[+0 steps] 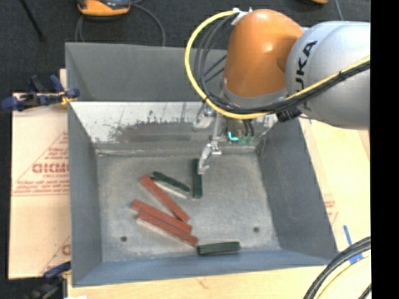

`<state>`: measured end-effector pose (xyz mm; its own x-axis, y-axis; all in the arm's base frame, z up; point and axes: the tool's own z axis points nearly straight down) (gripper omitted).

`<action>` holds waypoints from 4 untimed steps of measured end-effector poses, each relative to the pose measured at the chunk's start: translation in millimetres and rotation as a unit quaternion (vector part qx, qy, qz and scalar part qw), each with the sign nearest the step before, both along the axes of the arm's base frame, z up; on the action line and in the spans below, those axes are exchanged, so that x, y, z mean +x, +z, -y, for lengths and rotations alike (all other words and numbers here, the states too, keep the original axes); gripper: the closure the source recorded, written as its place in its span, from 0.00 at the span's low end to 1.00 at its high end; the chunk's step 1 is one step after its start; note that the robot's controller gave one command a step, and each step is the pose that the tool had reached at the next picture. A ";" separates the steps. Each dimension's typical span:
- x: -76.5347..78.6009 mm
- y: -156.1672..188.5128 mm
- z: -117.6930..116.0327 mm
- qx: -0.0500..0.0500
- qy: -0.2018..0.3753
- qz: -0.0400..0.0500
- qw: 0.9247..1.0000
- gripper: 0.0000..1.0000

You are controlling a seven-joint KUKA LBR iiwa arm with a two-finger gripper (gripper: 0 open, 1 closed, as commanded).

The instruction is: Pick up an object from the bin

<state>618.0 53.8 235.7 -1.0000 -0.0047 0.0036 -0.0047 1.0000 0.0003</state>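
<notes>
Black letters reading "UKA" stand on the silver arm [330, 61], just right of its orange cover [262, 48], and run slantwise up the casing. The word's beginning, nearest the cover, cannot be read clearly.

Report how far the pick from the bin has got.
Done: the gripper sits low in the bin, at the upper end of a dark green bar near the middle. In hand: nothing visibly held. Left: the grasp and lift; every bar, red-brown heap included, lies on the floor.
</notes>
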 end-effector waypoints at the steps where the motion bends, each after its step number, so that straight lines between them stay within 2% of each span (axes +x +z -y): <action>1: 1.3 5.1 0.1 0.000 0.000 0.004 1.000 0.00; 2: -16.0 -41.0 2.7 0.000 0.015 0.007 1.000 0.00; 3: -12.9 -153.9 -10.6 0.001 -0.008 0.003 1.000 1.00; 4: -12.8 -153.9 -10.6 0.001 -0.009 0.003 1.000 1.00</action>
<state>605.2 64.4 81.8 -0.9999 0.0125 -0.0030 0.0125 0.9999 0.0025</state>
